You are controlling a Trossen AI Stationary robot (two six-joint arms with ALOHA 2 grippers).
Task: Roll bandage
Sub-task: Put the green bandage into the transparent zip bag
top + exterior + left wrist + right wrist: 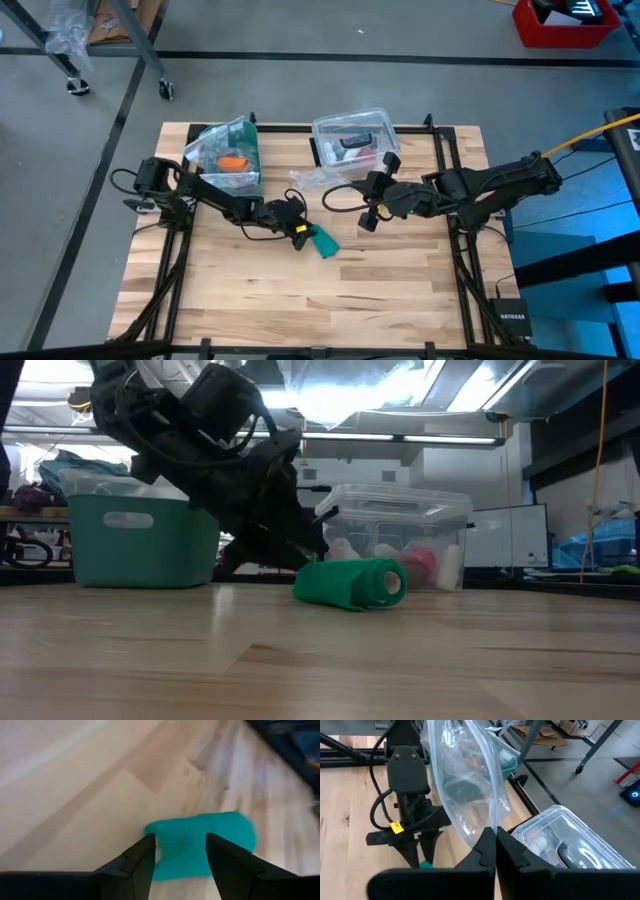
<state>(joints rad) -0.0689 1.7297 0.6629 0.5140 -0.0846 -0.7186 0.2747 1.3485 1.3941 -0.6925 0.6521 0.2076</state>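
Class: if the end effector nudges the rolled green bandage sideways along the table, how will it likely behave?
The bandage lies on its side as a cylinder, so it would probably roll. Its fabric looks soft, so it likely squashes under a squeeze. A loose edge seems to trail on the table, so it may unwind.

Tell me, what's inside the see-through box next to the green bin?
Inside the clear box a dark item shows from above, and the low view shows something pink. The lid and cloudy walls hide what they are and anything beneath. A clear plastic bag hangs from the right gripper.
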